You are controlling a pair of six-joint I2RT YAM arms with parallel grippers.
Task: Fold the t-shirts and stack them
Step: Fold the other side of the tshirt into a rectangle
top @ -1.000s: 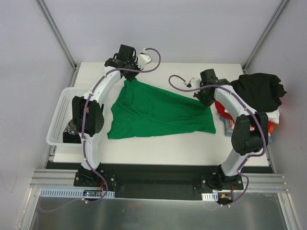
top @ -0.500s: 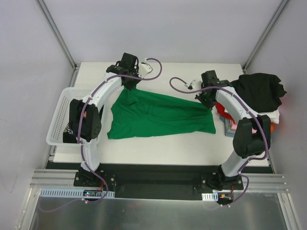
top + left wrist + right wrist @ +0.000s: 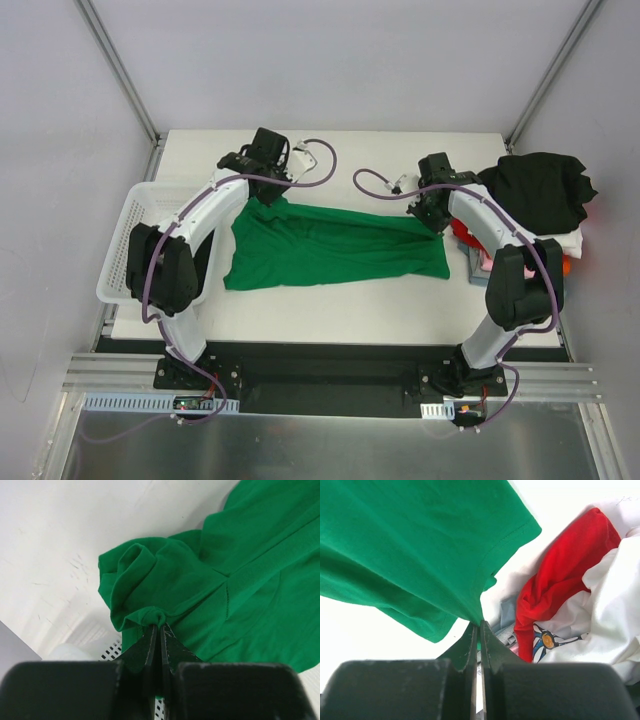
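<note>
A bright green t-shirt lies spread across the middle of the white table, its far edge lifted. My left gripper is shut on the shirt's far left corner; in the left wrist view the cloth bunches at the closed tips. My right gripper is shut on the far right corner, and the green cloth hangs from its tips. A pile of other t-shirts sits at the right, a black one on top, red and white ones below.
A white mesh basket stands at the table's left edge, holding something dark. The pile of shirts crowds the right edge close to my right arm. Grey walls and metal frame posts enclose the table at the back and sides.
Both grippers have come toward the near side and lower with the green shirt's far edge, the left one most. The raised cloth has sunk closer to the table.
</note>
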